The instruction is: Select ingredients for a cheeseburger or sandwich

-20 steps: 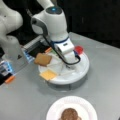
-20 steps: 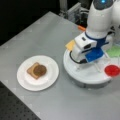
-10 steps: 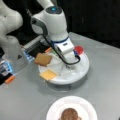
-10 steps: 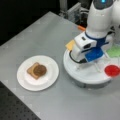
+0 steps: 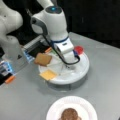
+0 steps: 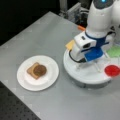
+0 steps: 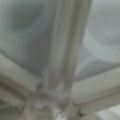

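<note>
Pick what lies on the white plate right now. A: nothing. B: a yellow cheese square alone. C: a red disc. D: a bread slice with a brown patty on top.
D: in a front view the plate holds a bread slice with the round patty on top.

You have open desk (image 6: 37,37) between plate (image 6: 51,75) and tray (image 6: 72,72). Over the tray, the arm (image 5: 53,27) blocks you; end effector (image 5: 67,67) sits among its dividers.
</note>
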You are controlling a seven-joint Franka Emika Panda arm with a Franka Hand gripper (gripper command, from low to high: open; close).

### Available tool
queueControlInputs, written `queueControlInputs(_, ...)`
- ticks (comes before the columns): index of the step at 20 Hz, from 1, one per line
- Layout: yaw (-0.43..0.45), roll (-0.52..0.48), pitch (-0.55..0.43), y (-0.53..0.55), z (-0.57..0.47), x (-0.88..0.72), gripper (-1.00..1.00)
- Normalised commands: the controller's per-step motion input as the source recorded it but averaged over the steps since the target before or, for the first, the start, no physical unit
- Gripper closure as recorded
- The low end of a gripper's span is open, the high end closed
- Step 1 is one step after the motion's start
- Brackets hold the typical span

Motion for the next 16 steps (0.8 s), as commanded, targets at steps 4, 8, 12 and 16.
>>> queueControlInputs(4, -0.080, 0.081, 0.081, 0.14, 0.22, 0.04, -1.00)
queueControlInputs(8, -0.120, 0.096, 0.122, 0.17, 0.25, 0.09, -1.00)
queueControlInputs(12, -0.144, 0.110, 0.156, 0.12, 0.24, 0.18, -1.00)
queueControlInputs(16, -0.274, 0.136, 0.205, 0.03, 0.27, 0.17, -1.00)
